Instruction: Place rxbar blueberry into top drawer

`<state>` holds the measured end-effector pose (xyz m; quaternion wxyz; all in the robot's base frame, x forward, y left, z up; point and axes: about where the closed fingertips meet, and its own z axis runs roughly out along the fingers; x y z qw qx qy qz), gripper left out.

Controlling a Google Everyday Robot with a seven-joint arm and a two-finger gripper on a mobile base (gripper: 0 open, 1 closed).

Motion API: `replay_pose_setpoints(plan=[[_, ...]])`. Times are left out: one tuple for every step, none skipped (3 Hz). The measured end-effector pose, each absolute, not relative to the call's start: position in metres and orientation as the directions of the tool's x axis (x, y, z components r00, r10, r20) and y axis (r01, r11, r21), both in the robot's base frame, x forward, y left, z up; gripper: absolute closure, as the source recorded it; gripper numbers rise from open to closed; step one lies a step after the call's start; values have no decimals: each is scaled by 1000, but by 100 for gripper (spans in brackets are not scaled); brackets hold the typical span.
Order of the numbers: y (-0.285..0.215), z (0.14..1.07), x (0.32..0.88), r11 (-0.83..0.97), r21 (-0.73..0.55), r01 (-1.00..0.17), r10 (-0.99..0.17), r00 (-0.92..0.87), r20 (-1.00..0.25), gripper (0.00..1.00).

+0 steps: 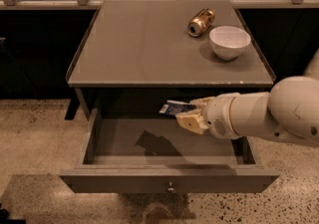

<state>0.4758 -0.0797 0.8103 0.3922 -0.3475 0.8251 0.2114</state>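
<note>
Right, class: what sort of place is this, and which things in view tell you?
Probably an indoor office or lab break area: a grey cabinet with its top drawer open, a gold can and white bowl on top, speckled floor. The gripper holds the rxbar blueberry above the drawer.
</note>
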Motion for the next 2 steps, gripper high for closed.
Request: replay_pose_setpoints(plan=[[-97, 776, 479, 695, 125, -709, -371, -501, -782, 100], [-109, 747, 488, 696, 167, -698, -346, -530, -774, 100]])
